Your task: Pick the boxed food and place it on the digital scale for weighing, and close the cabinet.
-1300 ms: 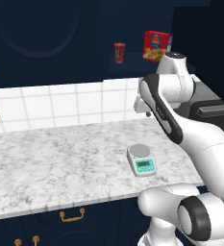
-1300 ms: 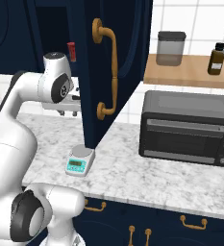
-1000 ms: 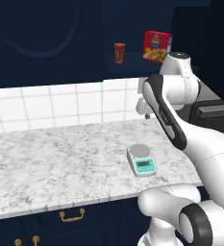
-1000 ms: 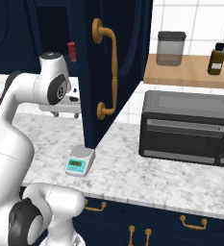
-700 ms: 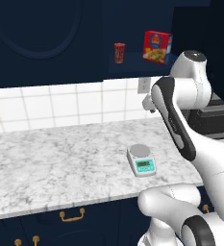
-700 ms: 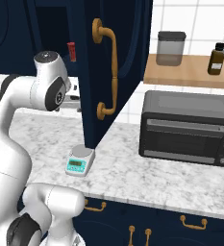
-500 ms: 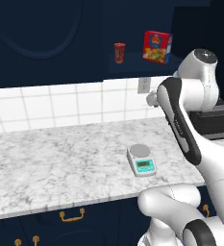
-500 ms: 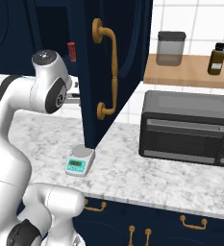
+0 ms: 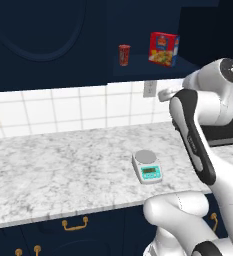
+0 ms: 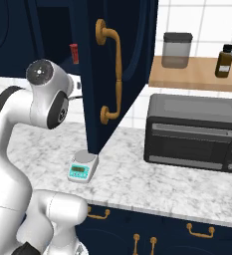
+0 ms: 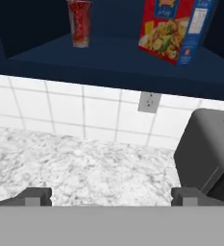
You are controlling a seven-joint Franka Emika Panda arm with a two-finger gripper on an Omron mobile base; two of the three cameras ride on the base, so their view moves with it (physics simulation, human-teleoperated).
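Observation:
The boxed food (image 9: 163,49) stands upright on the open cabinet's shelf (image 9: 138,70), red with a yellow food picture; in the hand view the box (image 11: 176,29) is at the upper right, above and beyond my gripper (image 11: 112,196). The fingertips (image 11: 36,194) stand wide apart with nothing between them, so the gripper is open. On the marble counter lies the digital scale (image 9: 147,167), bare, also seen as the scale (image 10: 82,167) under the open navy cabinet door (image 10: 132,60) with its brass handle (image 10: 113,74).
A small red cup (image 9: 124,55) stands on the same shelf left of the box. A black toaster oven (image 10: 194,132) sits on the counter at the right, close to the hand. Above it, a wooden shelf holds a jar (image 10: 177,50) and a bottle (image 10: 224,61).
The arm has swung right and upward, its elbow moving away from the toaster oven. The jaws have spread wider. Box, cup and scale have not moved.

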